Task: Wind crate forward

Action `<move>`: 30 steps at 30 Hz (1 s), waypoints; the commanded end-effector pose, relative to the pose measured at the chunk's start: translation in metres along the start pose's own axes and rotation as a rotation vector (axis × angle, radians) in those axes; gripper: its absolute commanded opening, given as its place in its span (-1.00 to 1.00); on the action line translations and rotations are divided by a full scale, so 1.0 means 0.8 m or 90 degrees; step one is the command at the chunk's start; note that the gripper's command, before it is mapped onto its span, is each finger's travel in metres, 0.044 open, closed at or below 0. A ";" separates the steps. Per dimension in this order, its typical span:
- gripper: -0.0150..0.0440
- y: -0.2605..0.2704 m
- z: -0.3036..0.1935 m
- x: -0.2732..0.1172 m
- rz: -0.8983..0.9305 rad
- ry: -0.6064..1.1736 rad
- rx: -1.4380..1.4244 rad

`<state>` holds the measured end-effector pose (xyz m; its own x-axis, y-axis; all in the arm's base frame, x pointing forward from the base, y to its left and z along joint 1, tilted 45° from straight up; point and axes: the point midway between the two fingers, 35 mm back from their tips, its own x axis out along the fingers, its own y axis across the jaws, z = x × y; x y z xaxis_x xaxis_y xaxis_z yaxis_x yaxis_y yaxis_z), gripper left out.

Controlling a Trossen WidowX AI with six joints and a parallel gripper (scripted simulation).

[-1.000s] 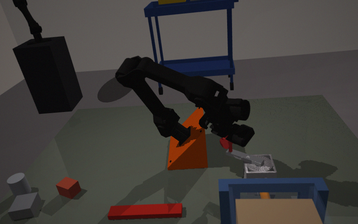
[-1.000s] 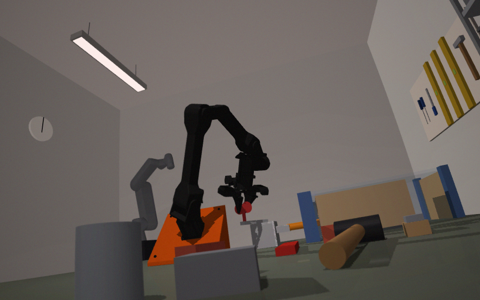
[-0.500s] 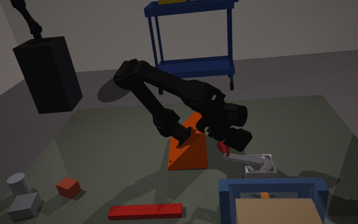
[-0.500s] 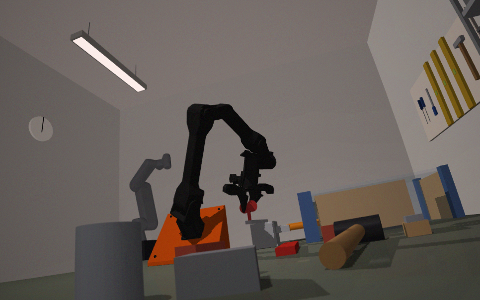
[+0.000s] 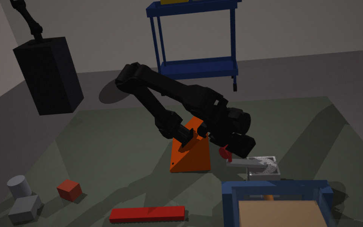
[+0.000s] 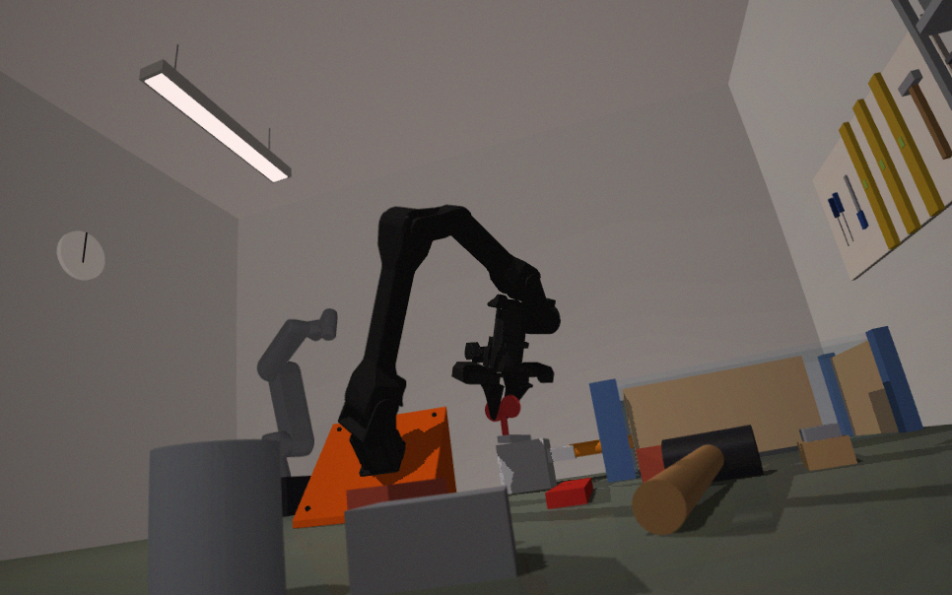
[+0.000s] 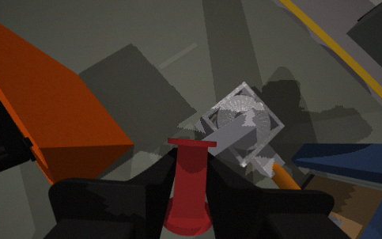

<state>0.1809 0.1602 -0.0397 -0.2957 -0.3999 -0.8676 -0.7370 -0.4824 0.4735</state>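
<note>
My gripper (image 6: 504,403) (image 7: 189,153) is shut on the red grip (image 5: 224,152) (image 6: 510,406) (image 7: 191,182) of the winch handle. Its grey crank arm (image 5: 243,162) (image 7: 229,138) lies across the top of the grey winch (image 5: 263,177) (image 6: 527,465) (image 7: 264,105), so the key end is hidden. An orange link (image 5: 268,197) (image 6: 587,448) (image 7: 285,176) runs from the winch into the cubby. The tan crate (image 5: 279,214) (image 6: 723,402) looks flat behind the blue frame (image 5: 276,183) (image 6: 608,429) (image 7: 346,158). Whether its front touches the frame cannot be told.
The orange wedge base (image 5: 198,158) (image 7: 38,79) stands beside the winch. A red bar (image 5: 147,214) (image 6: 569,494), a wooden cylinder (image 6: 675,494) and a black cylinder (image 6: 738,450) lie near the cubby. A grey block (image 5: 23,209) (image 6: 428,535), a grey cylinder (image 5: 19,187) (image 6: 215,517) and a red-orange block (image 5: 69,190) stand farther off.
</note>
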 end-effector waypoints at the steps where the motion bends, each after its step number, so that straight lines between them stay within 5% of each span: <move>1: -0.49 -0.017 -0.018 -0.005 -0.018 0.015 0.013; 30: -0.49 -0.068 -0.042 -0.018 -0.019 0.016 0.014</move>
<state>0.2290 0.1633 -0.0421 -0.2887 -0.4134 -0.8635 -0.7434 -0.4716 0.4743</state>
